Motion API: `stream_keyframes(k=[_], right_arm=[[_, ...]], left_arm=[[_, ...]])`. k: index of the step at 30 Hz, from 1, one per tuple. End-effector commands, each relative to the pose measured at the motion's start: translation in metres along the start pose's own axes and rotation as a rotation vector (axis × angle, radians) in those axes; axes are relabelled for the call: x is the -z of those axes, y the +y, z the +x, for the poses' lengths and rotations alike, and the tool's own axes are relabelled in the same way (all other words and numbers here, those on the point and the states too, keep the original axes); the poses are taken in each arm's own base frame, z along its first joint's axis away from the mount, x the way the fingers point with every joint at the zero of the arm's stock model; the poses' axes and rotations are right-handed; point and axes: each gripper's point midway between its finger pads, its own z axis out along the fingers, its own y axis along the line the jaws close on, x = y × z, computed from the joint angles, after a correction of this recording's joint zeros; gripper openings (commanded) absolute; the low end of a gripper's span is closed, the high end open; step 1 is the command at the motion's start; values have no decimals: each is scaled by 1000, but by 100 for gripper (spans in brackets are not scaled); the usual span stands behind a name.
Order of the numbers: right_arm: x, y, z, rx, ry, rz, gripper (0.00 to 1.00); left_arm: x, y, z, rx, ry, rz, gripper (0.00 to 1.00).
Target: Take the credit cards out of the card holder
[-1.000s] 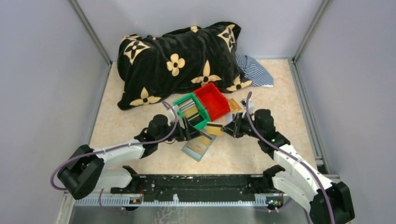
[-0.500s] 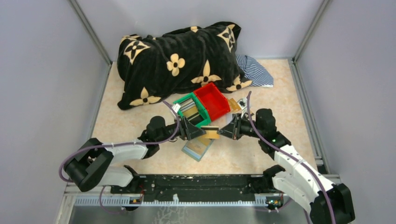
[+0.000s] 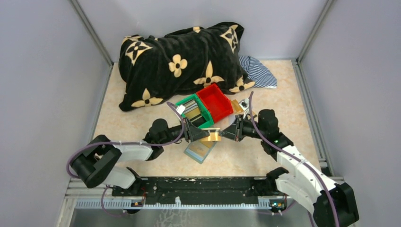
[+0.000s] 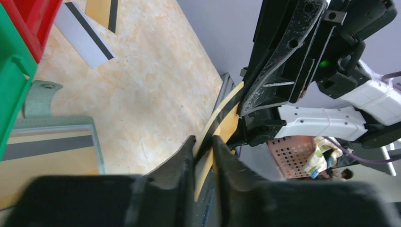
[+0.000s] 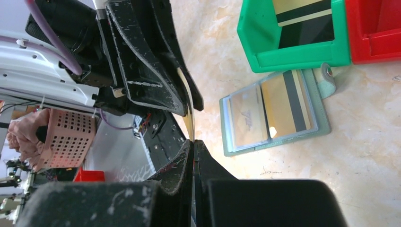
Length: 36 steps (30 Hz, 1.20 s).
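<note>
One gold credit card (image 3: 212,136) with a black stripe hangs in the air between both grippers. My left gripper (image 3: 202,135) is shut on its left end, and in the left wrist view the credit card (image 4: 222,118) sits pinched between the left gripper (image 4: 203,142) jaws. My right gripper (image 3: 222,135) is shut on the other end; the right wrist view shows the credit card (image 5: 189,118) edge-on in the right gripper (image 5: 193,142). Below them the grey-green card holder (image 3: 201,150) lies open on the table, with two cards in the card holder (image 5: 274,111) pockets.
A green bin (image 3: 194,113) holding cards and a red bin (image 3: 215,101) stand just behind the grippers. Loose cards (image 3: 238,106) lie right of the red bin. A black flowered blanket (image 3: 179,61) and a striped cloth (image 3: 257,71) fill the back.
My left gripper has moved right to the card held by the right gripper and closed on it. The right gripper has shifted slightly left with the card.
</note>
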Motion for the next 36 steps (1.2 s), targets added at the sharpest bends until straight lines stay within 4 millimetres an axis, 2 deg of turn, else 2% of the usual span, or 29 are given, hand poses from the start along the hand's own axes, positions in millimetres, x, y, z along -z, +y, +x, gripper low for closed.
stream_keyframes(k=[1, 3, 8, 9, 11, 14, 18, 19, 21, 22, 26, 30, 36], right_arm=[[-1, 13, -21, 72, -50, -42, 0], [-2, 12, -21, 70, -46, -43, 0], [-6, 6, -24, 74, -44, -21, 0], [-7, 0, -27, 84, -53, 16, 5], [-7, -14, -35, 106, -71, 103, 21], [-5, -42, -54, 135, -105, 265, 36], [-6, -65, -82, 150, -142, 354, 43], [-8, -73, -89, 158, -148, 383, 39], [-18, -88, -101, 166, -135, 426, 6], [-26, -96, -103, 165, -110, 434, 0], [-59, -122, -114, 127, -62, 450, 0], [-90, -150, -122, 177, -31, 546, 0], [-118, -187, -120, 199, 36, 630, 0]], left_arm=[[-3, -21, -3, -29, -6, 111, 15], [-4, -24, -1, -29, 4, 136, 0], [-4, -28, -1, -54, 10, 158, 0], [-4, -28, -3, -60, 6, 152, 0], [-3, -23, -3, -78, 8, 118, 0], [1, -18, -10, -123, -7, 52, 0], [10, -7, -22, -166, -45, -47, 0], [12, -4, -25, -177, -54, -75, 0], [17, 3, -30, -200, -71, -133, 0], [18, 5, -34, -213, -83, -160, 0], [28, 17, -48, -257, -124, -279, 0], [36, 22, -59, -303, -154, -357, 0], [45, 23, -66, -324, -181, -398, 2]])
